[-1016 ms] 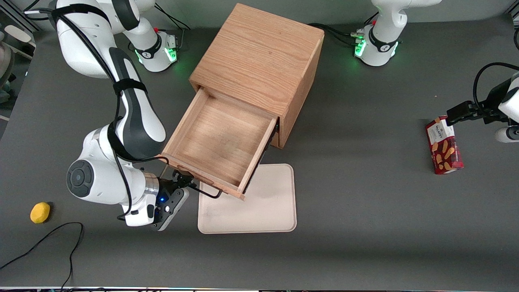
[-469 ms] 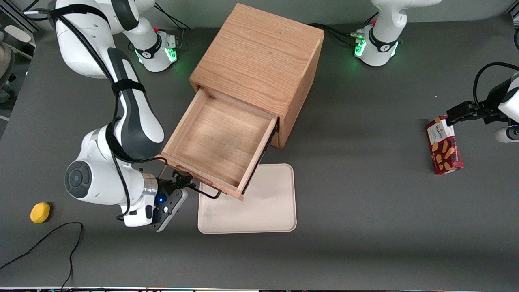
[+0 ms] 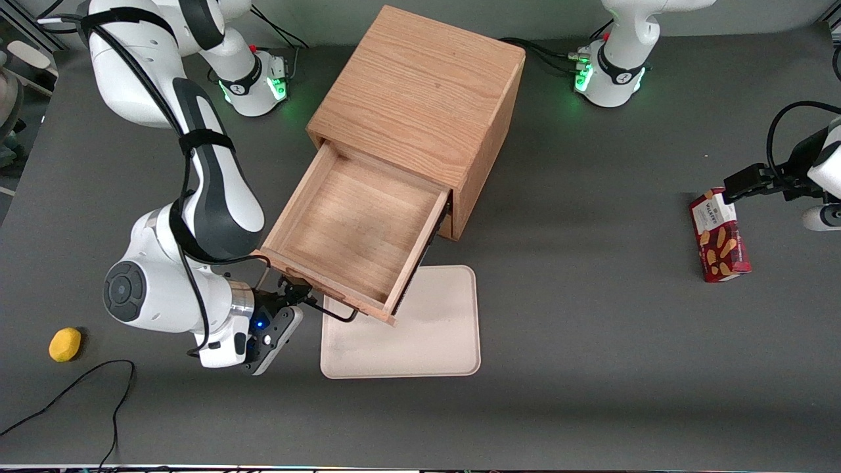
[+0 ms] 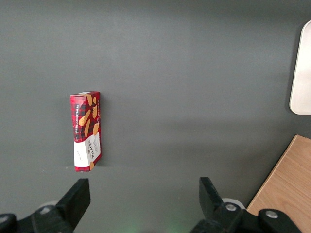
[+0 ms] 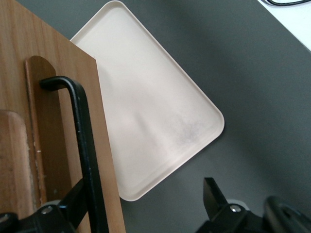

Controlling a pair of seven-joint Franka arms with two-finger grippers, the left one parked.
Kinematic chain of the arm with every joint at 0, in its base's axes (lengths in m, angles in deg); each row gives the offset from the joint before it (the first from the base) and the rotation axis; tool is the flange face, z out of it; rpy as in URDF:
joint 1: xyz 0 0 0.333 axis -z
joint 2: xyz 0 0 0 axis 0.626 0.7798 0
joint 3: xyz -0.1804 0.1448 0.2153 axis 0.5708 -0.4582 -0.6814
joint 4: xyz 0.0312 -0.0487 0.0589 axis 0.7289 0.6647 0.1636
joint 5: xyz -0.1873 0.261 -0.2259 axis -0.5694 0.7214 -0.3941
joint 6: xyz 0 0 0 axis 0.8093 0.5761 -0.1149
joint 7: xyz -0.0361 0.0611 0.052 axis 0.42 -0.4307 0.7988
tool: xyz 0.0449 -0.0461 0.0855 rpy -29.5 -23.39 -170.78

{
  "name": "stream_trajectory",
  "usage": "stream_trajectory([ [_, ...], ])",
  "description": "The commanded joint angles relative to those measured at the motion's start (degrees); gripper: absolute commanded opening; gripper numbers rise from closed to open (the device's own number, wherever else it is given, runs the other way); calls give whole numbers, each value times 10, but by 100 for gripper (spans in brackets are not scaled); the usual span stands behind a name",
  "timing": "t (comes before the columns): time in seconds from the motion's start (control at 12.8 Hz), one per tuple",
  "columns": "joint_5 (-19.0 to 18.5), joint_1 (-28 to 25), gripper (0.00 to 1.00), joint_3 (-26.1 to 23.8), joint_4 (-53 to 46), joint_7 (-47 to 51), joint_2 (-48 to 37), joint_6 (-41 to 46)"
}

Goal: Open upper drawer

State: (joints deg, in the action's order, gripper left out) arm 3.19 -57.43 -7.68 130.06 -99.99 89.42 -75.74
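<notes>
**Upper drawer standing pulled out, hand at its handle**

Nearest the front camera, a cream tray (image 3: 420, 335) is lying flat on the grey worktop (image 3: 591, 394), toward the middle of the front edge. A yellow ball (image 3: 65, 344) is resting near the working arm's end of the worktop, with a black cable (image 3: 79, 387) trailing beside it.

High above the worktop, the hand (image 3: 299, 299) is sitting at the black bar handle (image 5: 87, 155) of the upper drawer (image 3: 351, 233). Its fingers are spread wide, one finger (image 5: 80, 196) lying against the handle and the other well apart from it, so nothing is being pinched.

The upper drawer is standing pulled far out of the oak cabinet (image 3: 420, 98), its front overhanging the tray and its bare wooden floor showing.

Toward the parked arm's end of the worktop, a red biscuit box (image 3: 719, 240) is lying flat.
</notes>
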Motion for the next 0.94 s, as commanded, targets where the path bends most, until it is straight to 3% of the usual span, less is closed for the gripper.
stream_trajectory([
  [0.0, 7, 20, 100, 1, -39, -12, 11, -16],
  [0.86, -3, 37, 100, 7, -56, -10, -65, 124],
])
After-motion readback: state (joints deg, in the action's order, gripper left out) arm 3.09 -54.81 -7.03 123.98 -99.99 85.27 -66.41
